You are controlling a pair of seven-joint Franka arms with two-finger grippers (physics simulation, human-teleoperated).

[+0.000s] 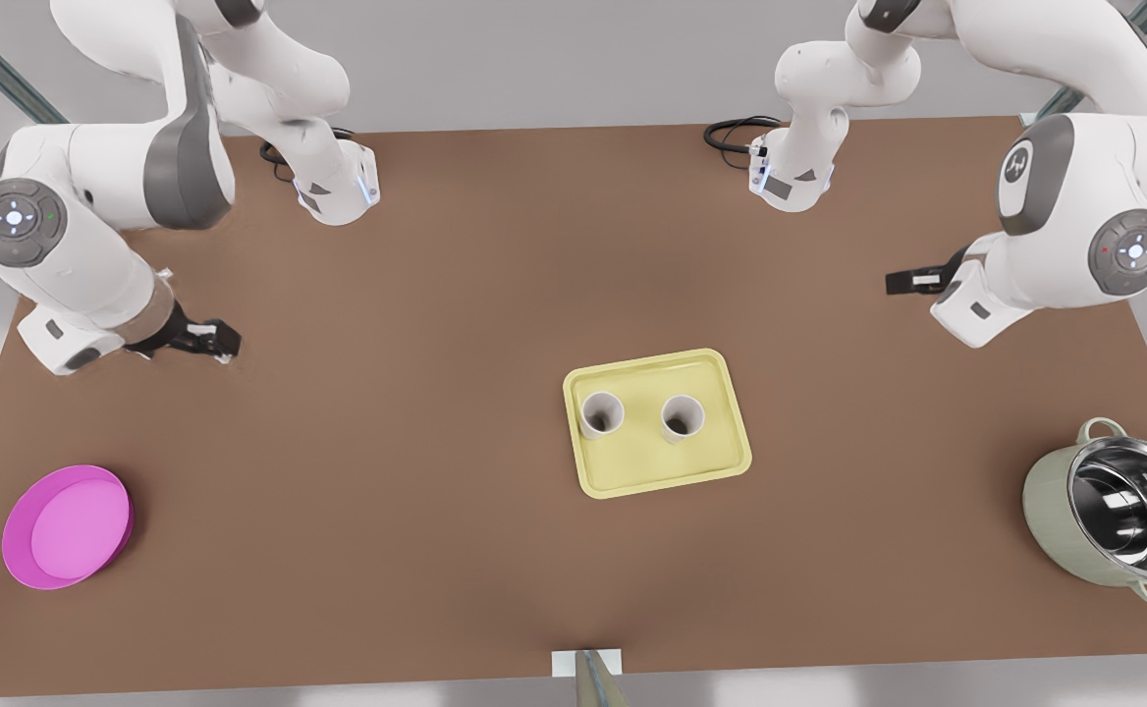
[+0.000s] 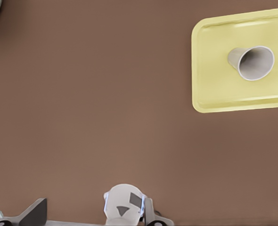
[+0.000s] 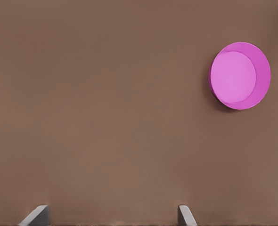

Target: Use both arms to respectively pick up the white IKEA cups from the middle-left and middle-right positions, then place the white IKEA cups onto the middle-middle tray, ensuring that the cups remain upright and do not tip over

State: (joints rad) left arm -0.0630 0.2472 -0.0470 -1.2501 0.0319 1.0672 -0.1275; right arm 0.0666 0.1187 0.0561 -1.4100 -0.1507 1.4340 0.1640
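Pale yellow tray (image 1: pixel 721 463) lies mid-surface (image 1: pixel 387 511), bearing one white IKEA cup (image 1: pixel 601 414) and a second cup (image 1: pixel 682 417), upright and apart. Left end effector (image 1: pixel 900 282) hovers at the front view's right, right end effector (image 1: pixel 223 341) at its left, both spread wide and empty.

brown table (image 1: pixel 436 442) on a pale grey floor (image 1: pixel 534 69)
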